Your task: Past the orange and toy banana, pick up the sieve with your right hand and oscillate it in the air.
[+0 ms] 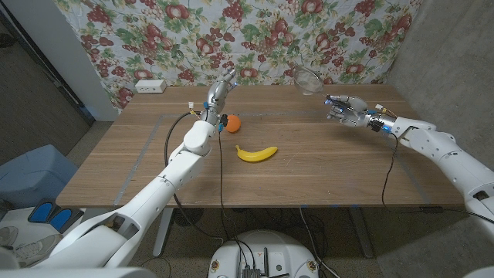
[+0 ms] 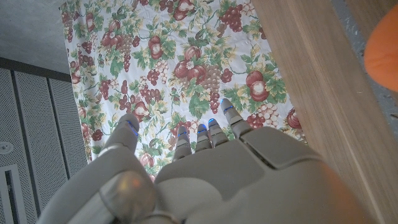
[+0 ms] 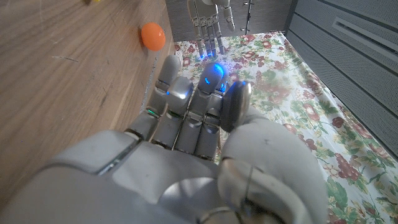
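Right hand (image 1: 345,109) is up off the wooden table (image 1: 309,174), fingers curled around the handle of the round wire-mesh metal sieve (image 1: 307,78), which hangs in the air before the fruit-print curtain (image 1: 255,31), past the orange (image 1: 231,123) and yellow toy banana (image 1: 256,153). That sieve looks light and stiff, its thin mesh easily dented, so the handle is the place to grip. Left hand (image 1: 218,94) hovers beside the orange, fingers apart, holding nothing.
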